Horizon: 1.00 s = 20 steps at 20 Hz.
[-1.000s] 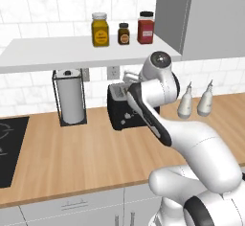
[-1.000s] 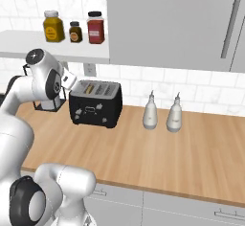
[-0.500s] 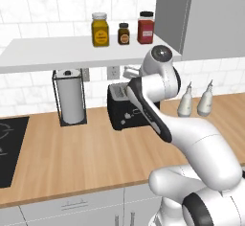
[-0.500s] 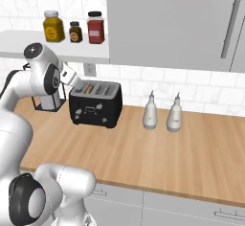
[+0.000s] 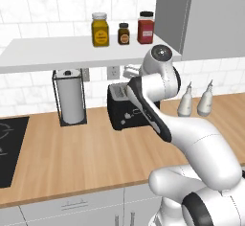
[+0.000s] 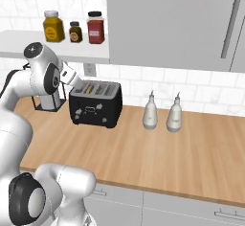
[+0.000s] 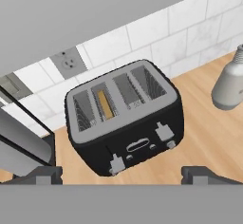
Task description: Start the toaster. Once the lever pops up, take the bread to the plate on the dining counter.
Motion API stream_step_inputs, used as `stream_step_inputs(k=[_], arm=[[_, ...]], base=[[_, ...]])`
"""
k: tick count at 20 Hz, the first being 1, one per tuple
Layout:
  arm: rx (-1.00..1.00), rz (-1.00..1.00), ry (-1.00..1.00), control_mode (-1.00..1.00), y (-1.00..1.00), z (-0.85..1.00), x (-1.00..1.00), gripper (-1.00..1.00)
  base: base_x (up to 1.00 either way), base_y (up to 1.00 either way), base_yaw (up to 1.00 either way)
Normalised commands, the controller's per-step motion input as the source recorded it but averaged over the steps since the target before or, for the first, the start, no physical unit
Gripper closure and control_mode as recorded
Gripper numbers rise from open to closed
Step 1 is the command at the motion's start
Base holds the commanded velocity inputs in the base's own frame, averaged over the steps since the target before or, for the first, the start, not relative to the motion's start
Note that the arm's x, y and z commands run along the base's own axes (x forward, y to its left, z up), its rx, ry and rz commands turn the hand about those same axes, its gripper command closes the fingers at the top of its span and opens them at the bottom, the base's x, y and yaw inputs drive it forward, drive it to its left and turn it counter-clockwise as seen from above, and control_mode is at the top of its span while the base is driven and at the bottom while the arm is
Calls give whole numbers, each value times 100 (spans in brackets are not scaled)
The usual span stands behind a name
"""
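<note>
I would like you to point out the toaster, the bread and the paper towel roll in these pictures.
toaster (image 7: 142, 137): hand view, on its black front face.
bread (image 7: 106, 106): hand view, on the tan slice standing in the second slot from the left.
paper towel roll (image 5: 70, 97): left base view, on the white roll's side.

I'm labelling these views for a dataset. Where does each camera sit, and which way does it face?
Left base view: behind the arm's left, facing the wall counter; arm rises lower right, partly hiding the toaster.
Right base view: behind the arm's right, same counter; arm at left.
Hand view: on the hand, looking down at the slots, bread in one; pincer tips at the bottom.
Both base views share the toaster, two bottles and shelf jars.
</note>
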Motion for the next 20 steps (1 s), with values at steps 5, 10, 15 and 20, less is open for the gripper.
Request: stream_step_inputs(k=[5,10,15,20], arm=[[0,0,0,-100,0,0,0,-100],[0,0,0,-100,0,0,0,-100],[0,0,0,-100,0,0,0,-100],[0,0,0,-100,0,0,0,-100]], base=[[0,0,0],[0,0,0],[0,0,0],[0,0,0]])
